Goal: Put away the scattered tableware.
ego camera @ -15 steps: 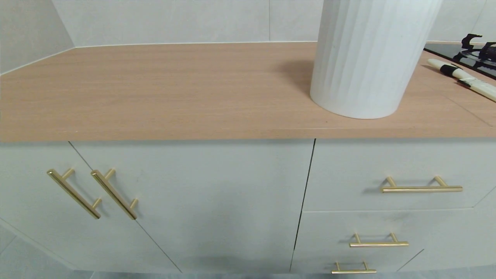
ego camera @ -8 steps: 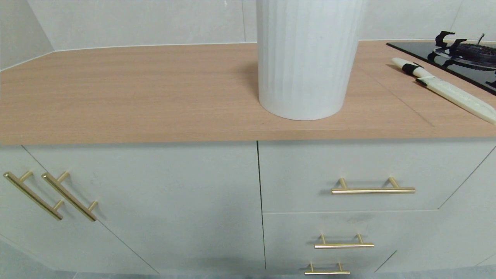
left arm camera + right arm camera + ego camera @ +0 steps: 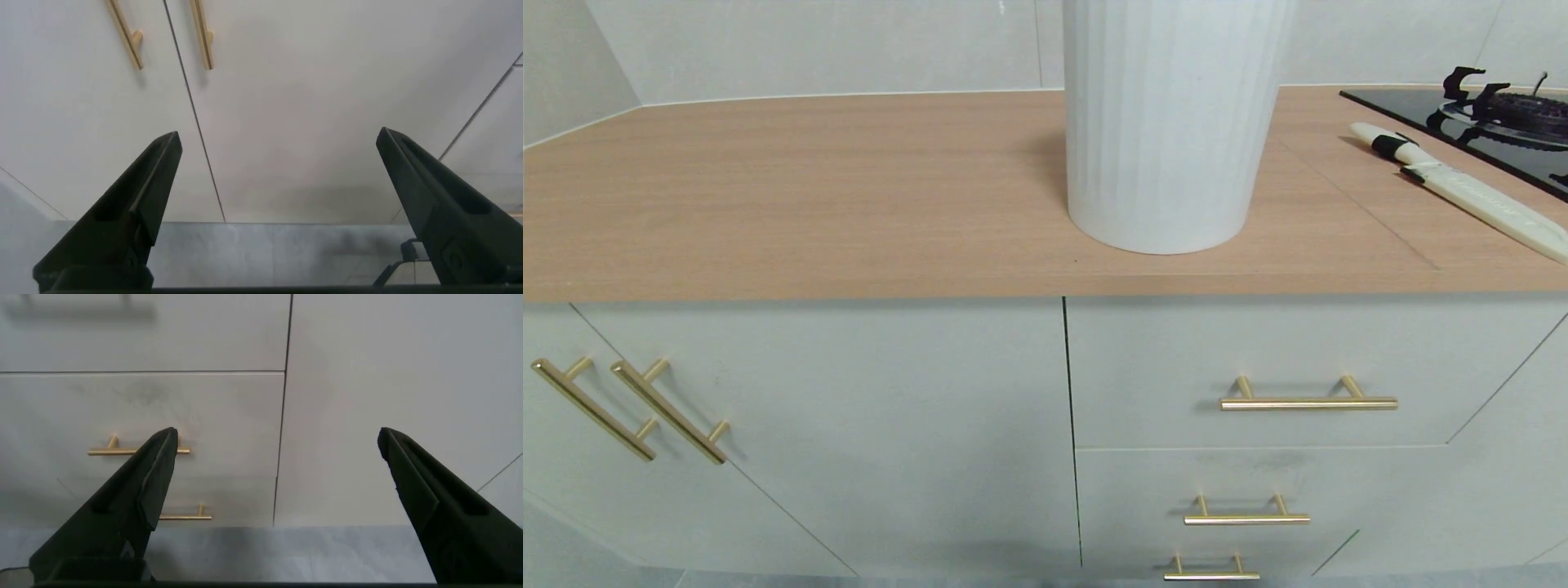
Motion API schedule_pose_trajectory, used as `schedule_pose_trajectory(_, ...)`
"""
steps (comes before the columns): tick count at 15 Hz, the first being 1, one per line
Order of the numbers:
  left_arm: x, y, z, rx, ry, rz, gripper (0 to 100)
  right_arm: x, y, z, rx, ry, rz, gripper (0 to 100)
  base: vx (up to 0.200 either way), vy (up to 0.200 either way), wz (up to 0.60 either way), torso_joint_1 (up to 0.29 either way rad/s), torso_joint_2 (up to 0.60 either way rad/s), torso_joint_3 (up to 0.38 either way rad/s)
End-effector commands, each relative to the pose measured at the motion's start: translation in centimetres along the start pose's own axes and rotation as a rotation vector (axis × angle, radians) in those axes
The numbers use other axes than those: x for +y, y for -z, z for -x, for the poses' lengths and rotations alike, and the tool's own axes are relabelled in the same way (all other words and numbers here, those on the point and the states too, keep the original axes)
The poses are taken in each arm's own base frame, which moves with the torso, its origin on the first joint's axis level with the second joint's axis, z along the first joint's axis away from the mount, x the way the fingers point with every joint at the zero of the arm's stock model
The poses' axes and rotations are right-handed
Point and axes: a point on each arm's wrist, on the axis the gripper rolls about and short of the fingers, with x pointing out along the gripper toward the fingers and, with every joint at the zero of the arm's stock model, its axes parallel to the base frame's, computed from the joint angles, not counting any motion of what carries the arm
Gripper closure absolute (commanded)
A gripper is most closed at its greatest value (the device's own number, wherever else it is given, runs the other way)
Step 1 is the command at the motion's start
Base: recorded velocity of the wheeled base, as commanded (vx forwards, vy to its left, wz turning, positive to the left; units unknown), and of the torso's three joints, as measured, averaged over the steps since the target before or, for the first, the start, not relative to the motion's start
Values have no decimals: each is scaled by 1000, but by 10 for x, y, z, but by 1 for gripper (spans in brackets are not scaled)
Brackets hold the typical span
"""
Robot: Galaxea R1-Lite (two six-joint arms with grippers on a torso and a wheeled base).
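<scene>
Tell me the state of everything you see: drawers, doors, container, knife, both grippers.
Drawers: shut.
Cabinet doors: shut.
White container: upright on the countertop.
Knife: lying flat by the stove.
Left gripper: open, empty.
Right gripper: open, empty.

A wooden countertop (image 3: 809, 196) reaches back to the tiled wall. A tall white ribbed container (image 3: 1168, 139) stands upright near its front edge. To the right, a pale knife (image 3: 1454, 189) with a black band lies flat, just beside a black hob (image 3: 1413, 110).

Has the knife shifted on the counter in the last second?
No. The knife lies the same beside the hob; the camera turned, not it.
</scene>
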Motion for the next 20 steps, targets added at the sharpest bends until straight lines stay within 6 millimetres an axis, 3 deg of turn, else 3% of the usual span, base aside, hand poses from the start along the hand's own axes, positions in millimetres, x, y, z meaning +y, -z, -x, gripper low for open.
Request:
schedule_pose_trajectory(1, 0, 0, 0, 1, -1, 0, 0, 0, 0, 0, 2, -1, 0, 0, 0, 0, 0, 0, 0, 0)
schedule_pose_trajectory(8, 0, 0, 0, 1, -1, 0, 0, 0, 0, 0, 2, -1, 0, 0, 0, 0, 0, 90, -121, -134)
schedule_pose_trajectory(14, 0, 0, 0, 1, -1, 0, 0, 0, 0, 0, 2, -1, 0, 0, 0, 0, 0, 114, -561, -255)
schedule_pose_trajectory(20, 0, 0, 0, 1, -1, 0, 0, 0, 0, 0, 2, -1, 0, 0, 0, 0, 0, 300, -487, -259)
